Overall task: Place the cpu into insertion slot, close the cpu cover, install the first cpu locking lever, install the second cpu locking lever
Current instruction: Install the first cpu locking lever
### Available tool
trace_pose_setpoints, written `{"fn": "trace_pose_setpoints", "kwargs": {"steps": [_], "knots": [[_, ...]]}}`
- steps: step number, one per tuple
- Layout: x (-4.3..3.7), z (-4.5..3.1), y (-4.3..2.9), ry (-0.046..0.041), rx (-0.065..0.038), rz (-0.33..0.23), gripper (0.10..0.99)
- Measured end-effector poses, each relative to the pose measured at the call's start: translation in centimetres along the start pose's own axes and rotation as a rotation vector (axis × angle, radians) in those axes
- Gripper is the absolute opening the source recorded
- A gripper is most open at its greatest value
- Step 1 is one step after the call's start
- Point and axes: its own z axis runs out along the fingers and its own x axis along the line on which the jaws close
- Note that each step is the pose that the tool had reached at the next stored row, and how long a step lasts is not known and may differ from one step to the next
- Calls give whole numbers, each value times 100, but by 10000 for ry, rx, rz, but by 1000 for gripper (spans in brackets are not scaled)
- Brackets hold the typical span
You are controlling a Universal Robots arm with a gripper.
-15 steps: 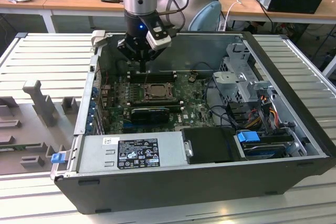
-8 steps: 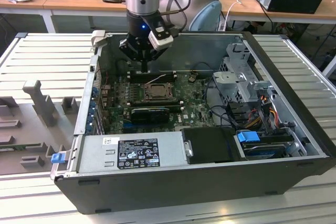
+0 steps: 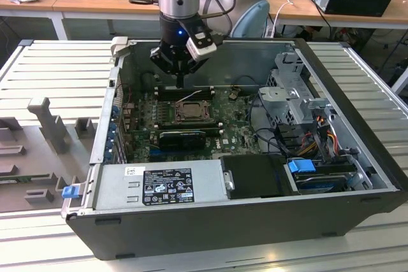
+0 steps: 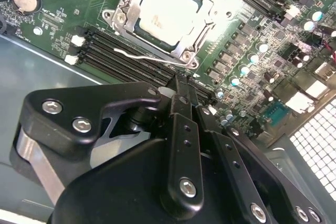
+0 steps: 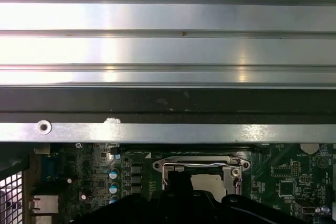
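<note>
The cpu lies pale and flat in the insertion slot on the green board. Around it the grey cpu cover lies down flat, its window showing the chip. A thin pale locking lever sticks out beside the socket, over the memory slots; in the exterior view this lever stands slanted above the socket. My gripper hangs just behind the socket, inside the open case, with its black fingers pressed together and nothing between them. In the first wrist view the socket shows past the gripper body.
Long black memory slots run under the gripper tip. A black graphics card lies in front of the socket, then the power supply. A metal drive cage with cables fills the exterior view's right. Grey holders stand outside the case.
</note>
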Motion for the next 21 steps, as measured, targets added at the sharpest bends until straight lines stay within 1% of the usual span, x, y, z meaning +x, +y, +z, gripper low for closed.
{"fn": "trace_pose_setpoints", "kwargs": {"steps": [14,19,20,21], "knots": [[-100,3,1,0,0,0,106],[-192,12,1,-1,-2,0,106],[-218,19,0,1,-46,1,106],[-231,22,-1,1,-171,4,106]]}}
